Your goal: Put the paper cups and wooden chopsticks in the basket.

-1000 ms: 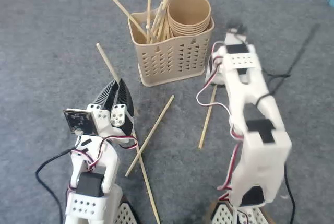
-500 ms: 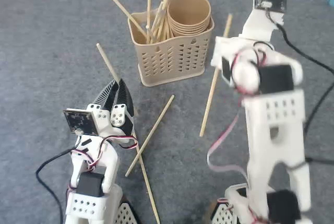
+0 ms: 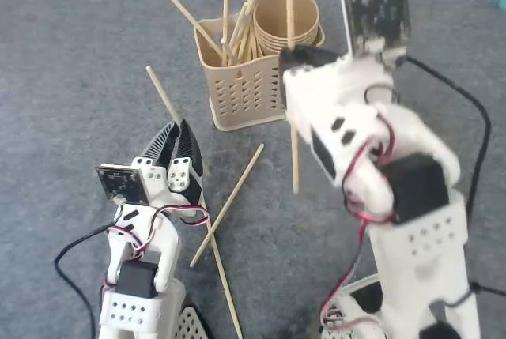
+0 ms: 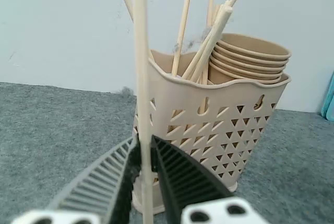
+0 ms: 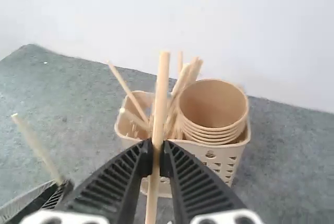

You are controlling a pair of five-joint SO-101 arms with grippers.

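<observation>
**Both grippers clamped on chopsticks; basket at 12 o'clock on the grey carpet (image 3: pixel 71 54).**
The right gripper (image 5: pixel 155 153) grips a pale wooden chopstick (image 5: pixel 160 93), held upright just off the 6 o'clock side of the beige perforated plastic basket (image 3: pixel 249 94). The left gripper (image 4: pixel 144 148) grips a second wooden chopstick (image 4: pixel 139 51). Stacked brown paper cups (image 3: pixel 288 16) stand inside the basket. A loose third chopstick (image 3: pixel 229 201) lies at mid-carpet.

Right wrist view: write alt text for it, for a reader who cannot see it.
The right arm's tool is shut on a wooden chopstick, held in front of a beige basket on grey carpet. The basket holds a stack of paper cups and several more chopsticks.
</observation>
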